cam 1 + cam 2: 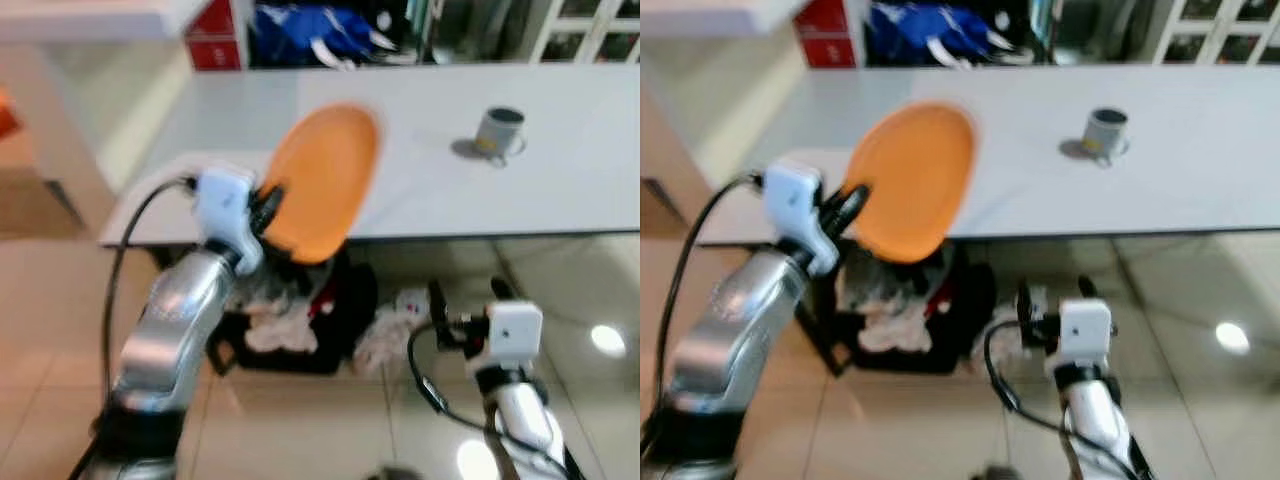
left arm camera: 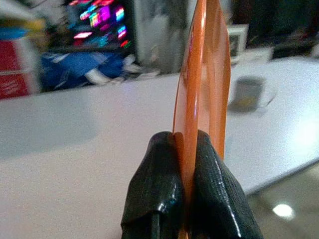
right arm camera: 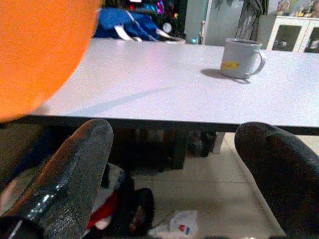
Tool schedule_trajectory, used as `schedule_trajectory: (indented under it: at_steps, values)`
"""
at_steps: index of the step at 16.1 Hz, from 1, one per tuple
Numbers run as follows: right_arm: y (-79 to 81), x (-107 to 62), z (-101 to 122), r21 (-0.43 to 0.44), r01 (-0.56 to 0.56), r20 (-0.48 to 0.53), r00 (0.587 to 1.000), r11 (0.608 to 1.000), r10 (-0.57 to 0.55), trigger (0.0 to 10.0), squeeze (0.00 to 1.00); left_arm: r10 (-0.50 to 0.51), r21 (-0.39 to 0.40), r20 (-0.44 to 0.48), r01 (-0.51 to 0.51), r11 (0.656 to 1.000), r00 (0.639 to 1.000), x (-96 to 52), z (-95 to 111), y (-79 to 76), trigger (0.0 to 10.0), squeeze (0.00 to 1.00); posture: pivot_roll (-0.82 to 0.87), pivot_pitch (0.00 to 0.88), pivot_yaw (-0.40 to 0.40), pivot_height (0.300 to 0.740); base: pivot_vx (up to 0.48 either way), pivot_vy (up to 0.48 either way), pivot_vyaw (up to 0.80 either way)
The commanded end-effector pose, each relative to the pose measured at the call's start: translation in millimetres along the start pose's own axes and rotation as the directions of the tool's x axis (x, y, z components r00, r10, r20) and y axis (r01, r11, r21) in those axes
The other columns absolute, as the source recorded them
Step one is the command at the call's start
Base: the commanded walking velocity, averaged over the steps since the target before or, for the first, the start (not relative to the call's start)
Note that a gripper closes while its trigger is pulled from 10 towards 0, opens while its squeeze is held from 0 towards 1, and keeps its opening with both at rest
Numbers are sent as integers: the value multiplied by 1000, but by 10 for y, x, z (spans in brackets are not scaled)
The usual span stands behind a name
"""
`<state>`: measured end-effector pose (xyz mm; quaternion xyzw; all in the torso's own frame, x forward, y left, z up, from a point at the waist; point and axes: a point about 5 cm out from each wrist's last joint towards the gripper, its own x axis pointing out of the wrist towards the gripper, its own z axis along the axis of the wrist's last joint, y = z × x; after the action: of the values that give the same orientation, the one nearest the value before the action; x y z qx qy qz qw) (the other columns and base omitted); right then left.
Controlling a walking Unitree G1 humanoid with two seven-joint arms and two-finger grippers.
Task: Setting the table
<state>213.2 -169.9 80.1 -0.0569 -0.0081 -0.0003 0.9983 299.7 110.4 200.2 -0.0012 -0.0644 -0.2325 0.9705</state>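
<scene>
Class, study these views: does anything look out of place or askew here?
Yes. The orange plate is tilted steeply, held by its rim in the left gripper over the white table's near edge, not lying flat. Under the table, a heap of clothes or bags clutters the floor. The mug stands upright.

Bright indoor light; floor (image 1: 300, 420) glare spots; head views motion-blurred.

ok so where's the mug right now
The mug stands upright on the white table, toward the robot's right and apart from the orange plate that the left gripper holds over the table's near edge.
</scene>
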Motion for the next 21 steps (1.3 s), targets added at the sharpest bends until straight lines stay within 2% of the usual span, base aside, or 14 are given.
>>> schedule_trajectory:
  at_steps: [1,3,5,9,12,16,21]
  values:
    - [17,17,31,-1,-1,11,1000,1000,1,10000,0,-28,36,128,23,999,991,41,359,26,0,0,-78,0,33,740,480,0,0]
    - [30,15,2,-2,-3,4,1000,1000,3,10000,0,-32,29,126,29,999,992,126,375,49,0,0,-77,0,29,740,480,0,0]
    - [25,24,-49,-2,-7,-5,1000,1000,7,10000,0,-81,35,87,79,996,993,279,332,-7,0,0,-86,0,33,740,480,0,0]
    - [9,12,-48,-3,5,-5,1000,1000,-5,10000,0,-97,8,77,96,995,992,252,260,-31,0,0,-97,0,38,740,85,0,0]
    - [19,-15,-17,-5,6,0,1000,1000,-6,10000,0,-90,-33,79,93,995,993,250,209,-50,0,0,-99,0,34,740,0,-447,0]
    - [33,-36,33,-5,5,7,1000,1000,-5,10000,0,-72,-40,69,74,996,995,238,160,-26,0,0,-99,0,35,740,202,-399,0]
    - [66,-37,134,-2,-1,20,1000,1000,1,10000,0,-10,-41,30,11,999,999,222,47,82,0,0,-100,0,35,740,305,-366,0]
